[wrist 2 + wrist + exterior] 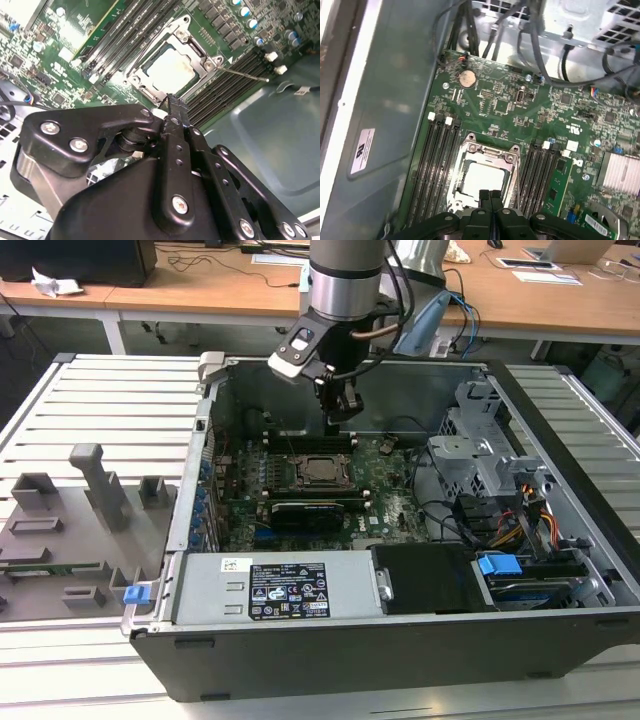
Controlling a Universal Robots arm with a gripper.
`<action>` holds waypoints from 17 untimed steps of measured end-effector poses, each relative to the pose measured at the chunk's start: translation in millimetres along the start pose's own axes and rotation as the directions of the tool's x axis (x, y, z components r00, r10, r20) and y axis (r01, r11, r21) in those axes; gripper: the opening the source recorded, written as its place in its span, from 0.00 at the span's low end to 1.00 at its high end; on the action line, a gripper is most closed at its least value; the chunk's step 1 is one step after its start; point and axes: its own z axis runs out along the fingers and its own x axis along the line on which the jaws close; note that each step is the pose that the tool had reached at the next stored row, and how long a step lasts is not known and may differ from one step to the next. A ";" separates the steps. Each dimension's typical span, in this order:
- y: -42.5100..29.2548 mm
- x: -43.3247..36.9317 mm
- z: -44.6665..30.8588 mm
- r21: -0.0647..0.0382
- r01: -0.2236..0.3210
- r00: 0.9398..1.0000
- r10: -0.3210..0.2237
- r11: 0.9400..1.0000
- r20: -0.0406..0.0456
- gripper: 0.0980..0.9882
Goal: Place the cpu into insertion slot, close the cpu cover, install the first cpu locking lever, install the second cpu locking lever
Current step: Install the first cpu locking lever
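From the exterior view I can barely read the work area. The socket [322,469] is a small grey square deep in the open computer case [400,630], and I can't separate the chip from the metal around it there. The gripper [340,412] hangs inside the case, dark against a dark background. Its tips show apart from the socket and above the board.

The wrist cameras tell me more, though the gripper's own black body blocks a large share of both. In the first wrist view the fingertips [484,196] cover the near edge of the chip [482,177]. The rest of its pale top lies flat in the socket. The cover [490,151] sits down around it as a silvery frame, with the chip showing through the cut-out. Memory slots [437,165] run along both sides on the green motherboard [505,105].

The fingers are pressed together with no gap and nothing between them. In the second wrist view their joined tip lines up with the edge of the frame, just beside the chip [170,70]. I cannot tell whether it touches the metal.

A thin lever [245,75] sticks out from one corner of the socket, angled across the memory slots. I can't tell whether it is latched.
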 end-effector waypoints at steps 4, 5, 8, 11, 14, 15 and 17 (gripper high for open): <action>0.0 0.1 0.0 0.000 0.038 0.999 -0.038 0.999 0.000 0.01; 0.0 0.1 0.1 0.000 0.059 0.998 -0.059 0.998 -0.001 0.01; 0.0 0.1 0.0 0.000 0.113 0.994 -0.113 0.994 -0.002 0.01; 0.0 0.1 0.1 0.000 0.186 0.983 -0.186 0.983 -0.003 0.01; 0.0 0.1 0.1 0.000 0.289 0.957 -0.289 0.957 -0.005 0.01; 0.0 0.1 0.1 0.000 0.305 0.952 -0.305 0.952 -0.006 0.01; 0.0 0.1 0.1 -0.001 0.334 0.943 -0.334 0.943 -0.006 0.01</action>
